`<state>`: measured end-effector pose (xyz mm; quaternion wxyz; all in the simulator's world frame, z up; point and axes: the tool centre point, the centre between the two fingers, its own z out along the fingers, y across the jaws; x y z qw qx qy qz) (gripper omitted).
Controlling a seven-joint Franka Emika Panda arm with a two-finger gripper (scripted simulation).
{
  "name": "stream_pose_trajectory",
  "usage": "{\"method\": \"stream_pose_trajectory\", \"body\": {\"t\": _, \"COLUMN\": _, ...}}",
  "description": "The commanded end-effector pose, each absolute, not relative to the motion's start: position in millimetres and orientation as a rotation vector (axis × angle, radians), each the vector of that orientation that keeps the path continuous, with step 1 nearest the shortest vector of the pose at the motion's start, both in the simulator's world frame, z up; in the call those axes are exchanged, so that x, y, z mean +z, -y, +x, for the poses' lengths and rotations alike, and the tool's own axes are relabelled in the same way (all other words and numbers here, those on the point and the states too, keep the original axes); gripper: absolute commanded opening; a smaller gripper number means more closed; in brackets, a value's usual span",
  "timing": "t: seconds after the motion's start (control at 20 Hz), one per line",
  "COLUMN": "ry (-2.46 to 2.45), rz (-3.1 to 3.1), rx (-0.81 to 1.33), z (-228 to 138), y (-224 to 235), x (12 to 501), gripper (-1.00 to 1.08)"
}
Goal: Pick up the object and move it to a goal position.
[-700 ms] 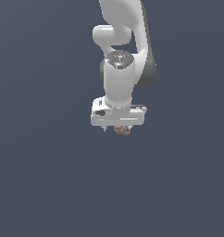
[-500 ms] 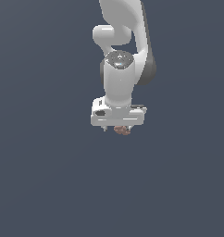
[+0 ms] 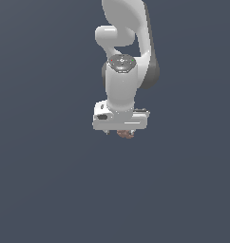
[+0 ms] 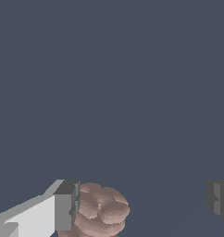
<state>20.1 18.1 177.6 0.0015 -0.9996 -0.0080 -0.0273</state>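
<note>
One risk stood out: the object (image 4: 99, 210) was seen pressed against only a single finger (image 4: 66, 206), while the opposite finger (image 4: 219, 198) stood well apart from it, so an uneven closure was judged likely. Were the jaws to be shut from this stance, the far finger would have to sweep across the whole gap, and the lumpy, rounded clump could be pushed, rolled or spun aside before both pads were seated. Because of its bumpy surface, contact would probably be made on a knob instead of a flat face, and a pinch near the edge could let it squirt out. A lift begun before both sides were engaged would be expected to leave it behind.

The gripper (image 4: 142, 203) was shown spread wide, with nothing clamped between its fingers. In the wrist view the reddish-brown clump was placed touching, or just beside, the inner face of one finger, far off the midline between the two. Whether true contact existed could not be told.

In the exterior view the arm was seen pointing straight down, and only a small part of the object (image 3: 126, 135) was visible beneath the white hand body of the gripper (image 3: 120, 131), a little toward the exterior view's right of centre. No goal marker was shown in either view.
</note>
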Motion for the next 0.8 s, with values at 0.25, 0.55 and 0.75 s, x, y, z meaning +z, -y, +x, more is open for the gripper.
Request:
{"method": "stream_pose_trajectory", "body": {"t": 0.25, "ry": 0.094, "rz": -3.137, "rx": -0.083, "z": 17.2, "y": -19.6, "x": 175.8, "gripper": 1.0}}
{"method": "stream_pose_trajectory", "body": {"t": 0.55, "ry": 0.241, "rz": -3.131, "rx": -0.076, "z": 10.8, "y": -22.5, "x": 171.8, "gripper": 1.0}}
{"method": "stream_pose_trajectory", "body": {"t": 0.75, "ry": 0.383, "rz": -3.119, "rx": -0.069, "z": 4.5, "y": -25.4, "x": 167.9, "gripper": 1.0}}
